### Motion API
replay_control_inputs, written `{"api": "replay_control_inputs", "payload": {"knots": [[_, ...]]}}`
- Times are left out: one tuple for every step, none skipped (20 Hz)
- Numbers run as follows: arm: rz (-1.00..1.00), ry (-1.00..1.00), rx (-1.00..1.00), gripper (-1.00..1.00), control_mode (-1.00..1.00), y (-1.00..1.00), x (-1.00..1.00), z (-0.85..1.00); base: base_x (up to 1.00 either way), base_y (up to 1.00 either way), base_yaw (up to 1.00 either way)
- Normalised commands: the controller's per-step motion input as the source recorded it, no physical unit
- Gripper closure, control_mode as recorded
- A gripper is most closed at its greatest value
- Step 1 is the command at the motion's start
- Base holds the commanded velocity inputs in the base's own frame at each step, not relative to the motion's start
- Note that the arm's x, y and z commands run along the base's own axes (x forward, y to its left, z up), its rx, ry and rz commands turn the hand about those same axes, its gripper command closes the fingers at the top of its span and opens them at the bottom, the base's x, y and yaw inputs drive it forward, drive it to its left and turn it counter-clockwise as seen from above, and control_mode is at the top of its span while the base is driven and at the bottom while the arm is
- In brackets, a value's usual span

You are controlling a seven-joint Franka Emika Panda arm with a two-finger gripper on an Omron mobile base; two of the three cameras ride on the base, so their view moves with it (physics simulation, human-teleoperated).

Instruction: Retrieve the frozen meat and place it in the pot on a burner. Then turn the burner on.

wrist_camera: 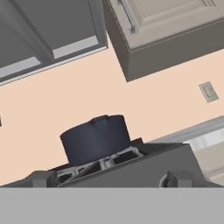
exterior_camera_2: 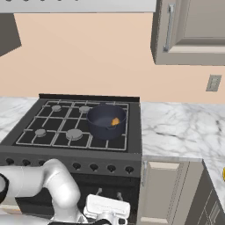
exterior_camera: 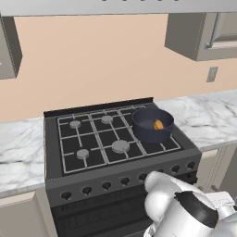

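Left base view: the pot (exterior_camera: 152, 125) sits on the front right burner of the stove (exterior_camera: 55, 178), up and away from the arm low at the stove front. The frozen meat (exterior_camera: 158, 124) lies inside the pot, against its right inner wall.

Right base view: the pot stands on the stove's right side with the orange lump inside, marble desk (exterior_camera_2: 176, 127) to its right. The knobs (exterior_camera_2: 93, 167) run along the front panel, just above the arm.

Hand view: the claw looks up from below the stove edge at the pot's dark side ahead and above; its fingers stand spread wide, holding nothing. A wall cabinet (wrist_camera: 166, 35) hangs beyond.
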Motion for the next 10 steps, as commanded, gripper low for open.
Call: {"api": "replay_control_inputs", "payload": {"knots": [[0.0,0.0,0.0,-1.0,-1.0,-0.14,0.32,0.0,0.0,0.0,0.0],[0.0,0.0,0.0,-1.0,-1.0,-0.2,0.3,0.0,0.0,0.0,0.0],[0.0,0.0,0.0,-1.0,-1.0,-0.3,0.28,0.0,0.0,0.0,0.0],[0.0,0.0,0.0,-1.0,-1.0,-0.41,0.25,0.0,0.0,0.0,0.0],[0.0,0.0,0.0,-1.0,-1.0,-0.44,0.23,0.0,0.0,0.0,0.0],[0.0,0.0,0.0,-1.0,-1.0,-0.44,0.26,0.0,0.0,0.0,0.0],[0.0,0.0,0.0,-1.0,-1.0,-0.44,0.27,0.0,0.0,0.0,0.0],[0.0,0.0,0.0,-1.0,-1.0,-0.43,0.28,0.0,0.0,0.0,0.0],[0.0,0.0,0.0,-1.0,-1.0,-0.4,0.28,0.0,0.0,0.0,0.0],[0.0,0.0,0.0,-1.0,-1.0,-0.38,0.24,0.0,0.0,0.0,0.0]]}}
